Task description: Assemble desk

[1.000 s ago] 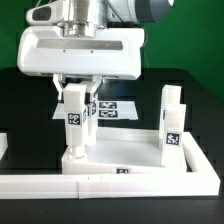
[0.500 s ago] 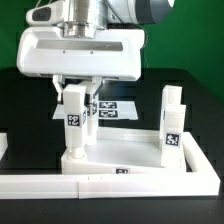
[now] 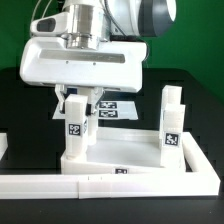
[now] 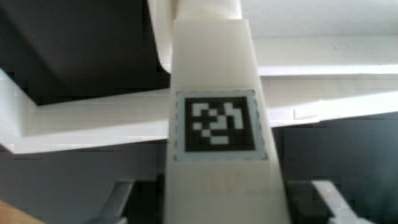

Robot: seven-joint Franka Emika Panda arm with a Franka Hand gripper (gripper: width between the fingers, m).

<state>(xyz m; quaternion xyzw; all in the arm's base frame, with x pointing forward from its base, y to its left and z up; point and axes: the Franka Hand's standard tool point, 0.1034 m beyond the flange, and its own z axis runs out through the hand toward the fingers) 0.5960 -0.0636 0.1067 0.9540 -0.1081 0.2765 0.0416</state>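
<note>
The white desk top (image 3: 130,158) lies flat on the black table with its raised rim up. A short square leg (image 3: 75,128) with a tag stands upright at the top's corner on the exterior view's left. My gripper (image 3: 80,100) comes down on it from above and is shut on its upper part. In the wrist view the leg (image 4: 217,110) fills the middle, running away between my fingers (image 4: 326,200), with my gripper (image 4: 217,205) around it. A second leg (image 3: 172,122) stands upright at the corner on the exterior view's right.
A long low white border strip (image 3: 110,186) runs along the front of the desk top. The marker board (image 3: 112,107) lies on the table behind it. Another white piece (image 3: 3,147) shows at the exterior view's left edge.
My gripper and wrist have moved down a little with the leg in them. The leg's tag now sits lower in the exterior view.
</note>
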